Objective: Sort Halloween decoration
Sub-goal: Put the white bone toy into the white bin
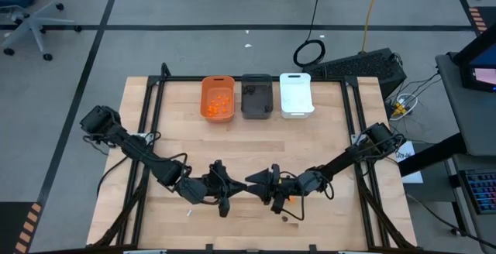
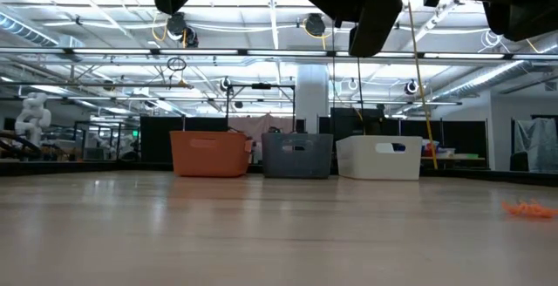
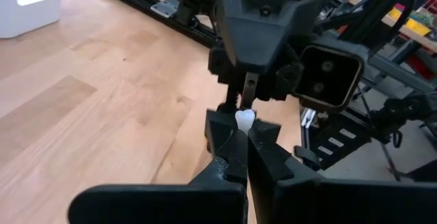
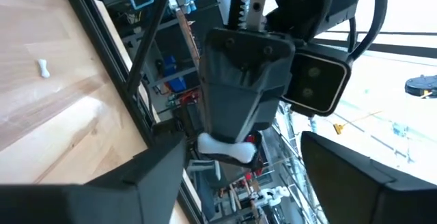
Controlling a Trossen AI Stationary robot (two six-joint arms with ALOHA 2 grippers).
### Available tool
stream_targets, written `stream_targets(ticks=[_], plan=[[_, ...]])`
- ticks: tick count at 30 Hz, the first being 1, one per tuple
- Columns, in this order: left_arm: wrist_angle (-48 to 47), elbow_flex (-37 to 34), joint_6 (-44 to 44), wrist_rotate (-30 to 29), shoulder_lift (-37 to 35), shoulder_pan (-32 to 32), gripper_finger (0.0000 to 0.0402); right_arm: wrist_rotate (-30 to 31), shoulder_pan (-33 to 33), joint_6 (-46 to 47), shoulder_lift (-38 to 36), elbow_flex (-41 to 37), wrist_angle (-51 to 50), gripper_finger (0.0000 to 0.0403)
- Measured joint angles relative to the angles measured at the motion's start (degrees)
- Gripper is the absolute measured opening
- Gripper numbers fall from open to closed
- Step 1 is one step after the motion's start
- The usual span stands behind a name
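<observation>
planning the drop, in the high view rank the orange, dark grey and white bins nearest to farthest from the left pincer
Measured from the left pincer, shut on a white bone piece:
1. Dark grey bin, middle, straight ahead.
2. Orange bin, on the left.
3. White bin, on the right.

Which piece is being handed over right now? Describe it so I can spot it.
Above the table's middle part the two arms meet tip to tip. The left gripper is shut on a small white bone, facing the open right gripper. Unlike the white bone lying loose on the wood, it is off the table.
</observation>
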Motion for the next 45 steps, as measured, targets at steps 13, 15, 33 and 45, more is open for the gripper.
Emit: stream_targets(ticks=[13,15,33,45], plan=[[0.8,0.0,-0.1,-0.1,0.8,0.0,0.0000,-0.5,0.0,0.9,0.0,0.0,-0.8,0.0192],[0.8,0.0,-0.1,-0.6,0.9,0.0,0.0000,-1.7,0.0,0.9,0.0,0.0,-0.9,0.0183],[1.2,0.0,-0.1,-1.2,1.3,0.0,0.0000,-1.7,0.0,1.4,0.0,0.0,-2.8,0.0092],[0.0,0.0,0.4,-1.2,1.3,-0.4,0.0000,-1.7,0.0,2.5,0.0,0.0,-3.4,0.0083]])
